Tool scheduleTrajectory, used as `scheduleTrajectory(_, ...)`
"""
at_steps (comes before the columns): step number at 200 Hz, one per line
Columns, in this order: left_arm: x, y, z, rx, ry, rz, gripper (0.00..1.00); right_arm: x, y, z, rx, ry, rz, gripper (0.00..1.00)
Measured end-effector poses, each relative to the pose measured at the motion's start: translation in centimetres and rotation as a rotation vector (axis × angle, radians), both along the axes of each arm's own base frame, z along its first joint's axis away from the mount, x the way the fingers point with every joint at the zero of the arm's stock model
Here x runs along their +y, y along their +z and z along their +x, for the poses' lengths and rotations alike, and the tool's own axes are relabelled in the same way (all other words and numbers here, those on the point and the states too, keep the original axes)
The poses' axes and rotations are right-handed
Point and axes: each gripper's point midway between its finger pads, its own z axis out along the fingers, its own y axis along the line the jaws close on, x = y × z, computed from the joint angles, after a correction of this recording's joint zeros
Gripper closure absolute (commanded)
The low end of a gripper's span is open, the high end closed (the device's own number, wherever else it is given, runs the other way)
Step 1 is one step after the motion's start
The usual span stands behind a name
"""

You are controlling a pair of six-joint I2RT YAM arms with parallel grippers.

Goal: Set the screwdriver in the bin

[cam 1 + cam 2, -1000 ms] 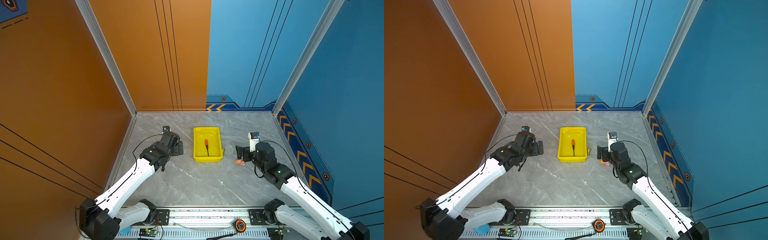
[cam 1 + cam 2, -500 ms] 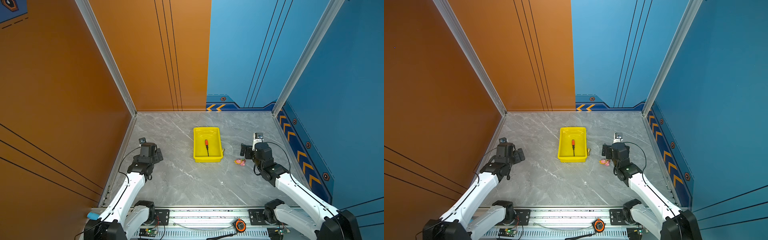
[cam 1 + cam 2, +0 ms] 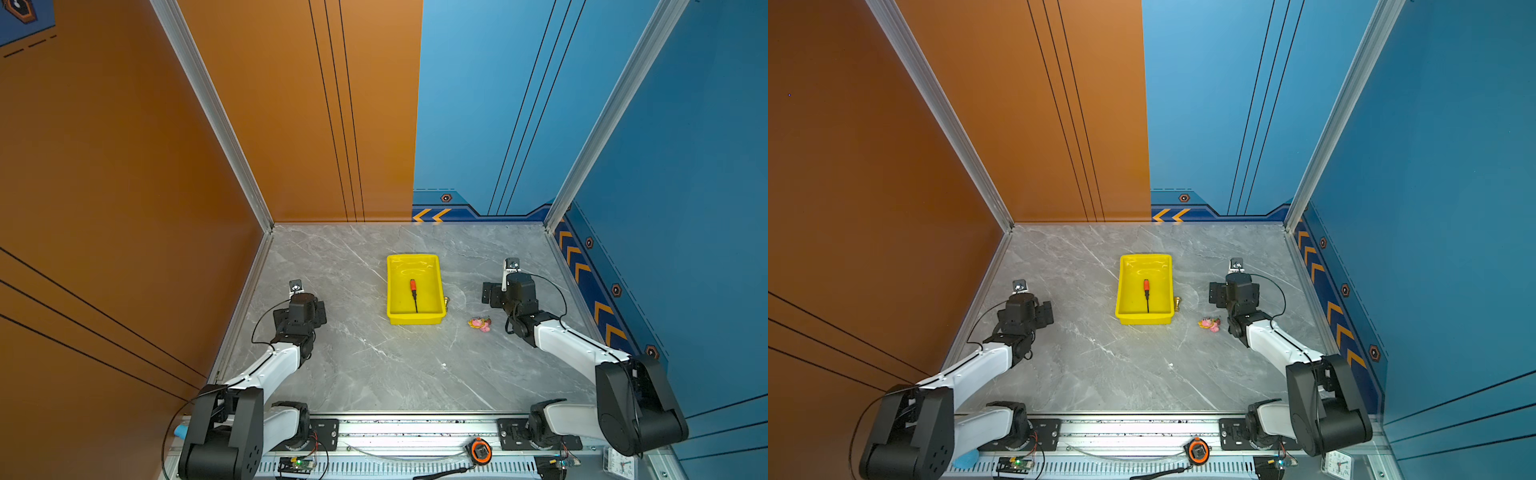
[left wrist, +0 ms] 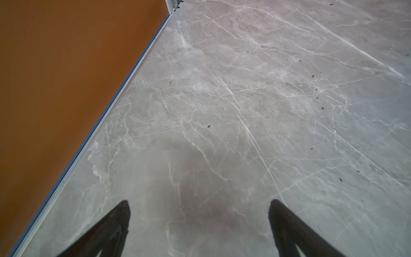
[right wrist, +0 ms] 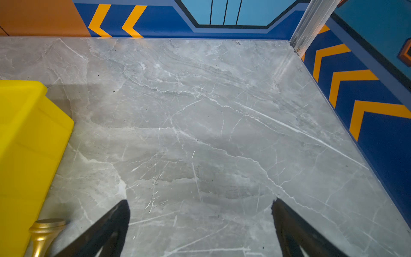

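Top views: the screwdriver [image 3: 414,296] lies flat inside the bin [image 3: 391,286], about mid-floor, in both top views. Its long axis runs along the bin's long side, front to back, slightly skewed. The orange-red handle points to the back wall and the black shaft tip to the front rail. The bin sits mid-table [image 3: 374,374]. A small gold knob [image 3: 446,300] stands just beside its right wall, and a pink-yellow toy [image 3: 480,323] lies between the bin and the right arm [image 3: 569,345]. The left arm [image 3: 274,365] is well apart from the bin. A clock [image 3: 1337,463] sits at the front rail, numerals too small to read.

Left wrist: the left hand [image 4: 199,204] is spread wide and holds nothing. Its dark fingers [image 4: 115,222] hang over bare table near the orange wall [image 4: 55,89].

Right wrist: the right hand [image 5: 200,202] is spread wide and empty, touching nothing. The bin's yellow outer wall and the gold knob are just beside one finger. The screwdriver is hidden in this view.
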Motion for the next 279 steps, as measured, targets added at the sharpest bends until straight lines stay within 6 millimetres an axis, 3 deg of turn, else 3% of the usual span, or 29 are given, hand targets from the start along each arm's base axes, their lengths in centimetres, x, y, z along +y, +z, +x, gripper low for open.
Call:
scheduleTrajectory(77,-0.6,1.0,3.0,-0.111,-0.058,0.005,0.02,-1.7,-2.9,0.9,0.005,-0.049,-0.033,0.0)
scheduleTrajectory(119,-0.8,1.5,4.1,-0.166,-0.078,-0.011,0.02,-2.5,-2.4,1.0,-0.034,-0.076,-0.058,0.0)
scheduleTrajectory(162,-1.1,0.9,5.4,-0.194,-0.104,-0.025,0.02,-4.8,-2.0,1.6,-0.103,-0.134,-0.054,0.0)
scheduleTrajectory(195,-1.5,-0.3,6.0,-0.189,-0.126,-0.027,0.02,-5.0,-2.5,1.6,-0.108,-0.139,-0.052,0.0)
scheduleTrajectory(279,-2.6,1.1,7.0,-0.265,-0.193,-0.034,0.02,-5.9,-2.6,0.5,-0.17,-0.163,-0.036,0.0)
